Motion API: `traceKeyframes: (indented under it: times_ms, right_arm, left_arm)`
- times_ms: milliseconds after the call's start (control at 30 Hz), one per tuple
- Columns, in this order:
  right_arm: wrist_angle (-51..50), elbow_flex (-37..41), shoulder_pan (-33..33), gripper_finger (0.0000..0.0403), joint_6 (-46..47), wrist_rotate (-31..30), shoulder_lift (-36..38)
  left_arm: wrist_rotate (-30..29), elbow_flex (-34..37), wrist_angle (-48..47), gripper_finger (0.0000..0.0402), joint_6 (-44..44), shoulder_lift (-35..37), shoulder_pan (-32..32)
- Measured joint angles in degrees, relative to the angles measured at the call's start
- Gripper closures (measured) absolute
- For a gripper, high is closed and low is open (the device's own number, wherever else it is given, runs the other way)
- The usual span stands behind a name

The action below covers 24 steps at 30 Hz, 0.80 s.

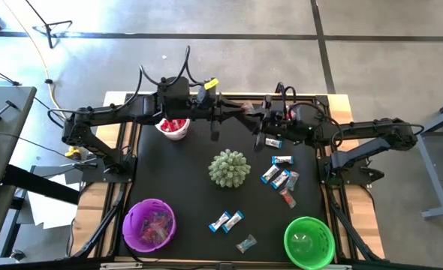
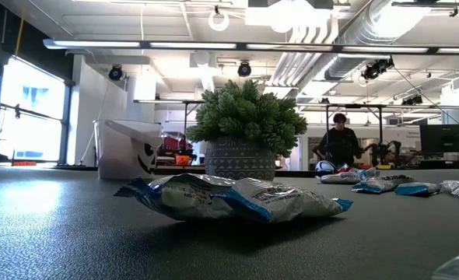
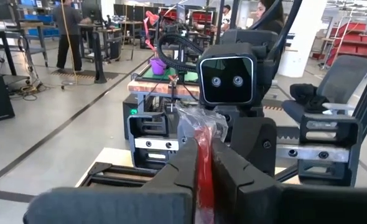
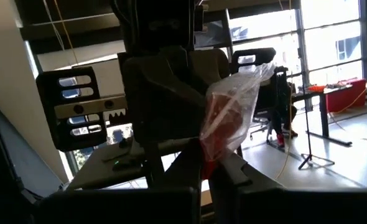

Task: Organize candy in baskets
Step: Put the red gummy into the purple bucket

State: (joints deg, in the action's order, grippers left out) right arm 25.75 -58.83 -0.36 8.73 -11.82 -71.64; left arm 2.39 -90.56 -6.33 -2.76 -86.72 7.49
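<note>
High above the table's far edge, my left gripper (image 1: 235, 111) and my right gripper (image 1: 255, 114) meet tip to tip, both shut on one red candy (image 1: 244, 107) in a clear wrapper. The white basket (image 1: 173, 127) below the left arm holds red candy. The purple basket (image 1: 149, 223) stands near left with candy in it, and the green basket (image 1: 308, 241) near right. Blue-and-silver candy (image 1: 280, 177) lies at the right, more (image 1: 227, 220) near the front, and a clear one (image 1: 245, 244) beside it. My left gripper (image 3: 203, 149) pinches the candy's red part (image 3: 203, 165) between its two fingers, coming level from the table's left. The clear wrapper end (image 3: 199, 121) sticks out past the fingertips. The candy is lifted clear of the table. My right gripper (image 4: 208, 160) pinches the candy's red part (image 4: 211, 149) between its two fingers, coming about level from the table's right. The crinkled clear wrapper end (image 4: 241, 90) stands up past the fingertips. The candy hangs clear of the table.
A spiky pale-green ball (image 1: 229, 168) sits mid-table between the baskets. A red candy (image 1: 287, 198) lies by the blue-and-silver ones at the right. In the low view a blue-and-silver candy (image 2: 237, 198) lies close in front. People stand in the room behind.
</note>
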Motion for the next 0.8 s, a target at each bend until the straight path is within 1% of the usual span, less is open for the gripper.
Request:
traceKeyframes:
  times_ms: [133,333,400,500,567,633,733,800]
  right_arm:
    - [-2.05,-0.02,-0.41,0.0367,1.81,-0.07,0.04]
    - [-5.01,-0.02,-0.33,0.0283,1.85,-0.19,0.26]
    - [-7.28,-0.02,-0.17,0.0255,1.79,-0.19,0.92]
    - [-12.08,-0.02,-0.17,0.0222,3.80,-0.19,2.82]
    - [-16.14,-0.03,0.01,0.0209,7.25,-0.19,4.29]
    - [-22.01,-0.02,0.23,0.0204,11.01,-0.20,6.09]
    - [-30.21,-0.04,1.09,0.0203,17.08,-0.22,8.23]
    - [-34.89,-0.04,1.97,0.0205,20.96,0.02,9.00]
  left_arm:
    - [-0.22,0.00,-1.51,0.0398,-0.05,0.00,-0.07]
    - [-1.29,0.00,-5.68,0.0399,-0.06,1.81,-0.06]
    - [-1.97,0.00,-6.23,0.0400,0.33,3.00,0.00]
    - [-3.11,0.00,-11.01,0.0400,0.08,5.78,0.09]
    - [-3.10,0.00,-18.01,0.0400,-2.30,8.36,-0.01]
    - [-2.54,-0.04,-27.33,0.0400,-8.15,11.15,-0.50]
    - [-0.21,-0.11,-45.55,0.0401,-20.24,14.71,-2.84]
    - [-0.07,-0.09,-57.87,0.0401,-30.43,16.13,-6.66]
